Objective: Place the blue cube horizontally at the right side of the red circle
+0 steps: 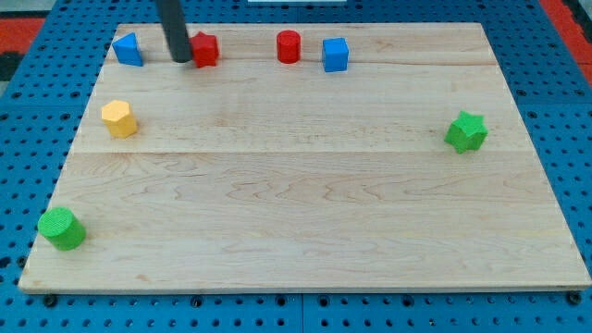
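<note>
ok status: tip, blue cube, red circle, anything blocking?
My tip at the view's top, touching left side of another red block. Blue cube just right of red cylinder, nearly level, small gap. Nothing between them.

Pale wooden board (305, 203) on blue perforated table (28, 139).

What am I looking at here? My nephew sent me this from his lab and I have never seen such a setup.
This is one camera picture looking down at a wooden board on a blue pegboard bench. The dark rod entering from the view's top is a robot arm's pushing stick; it has no pincer and holds nothing. My tip sits just left of a red block, seemingly touching it. Along the top also lie a blue block, the red circle and, just to its right, the blue cube. Elsewhere: a yellow block, a green cylinder and a green star-like block.
</note>
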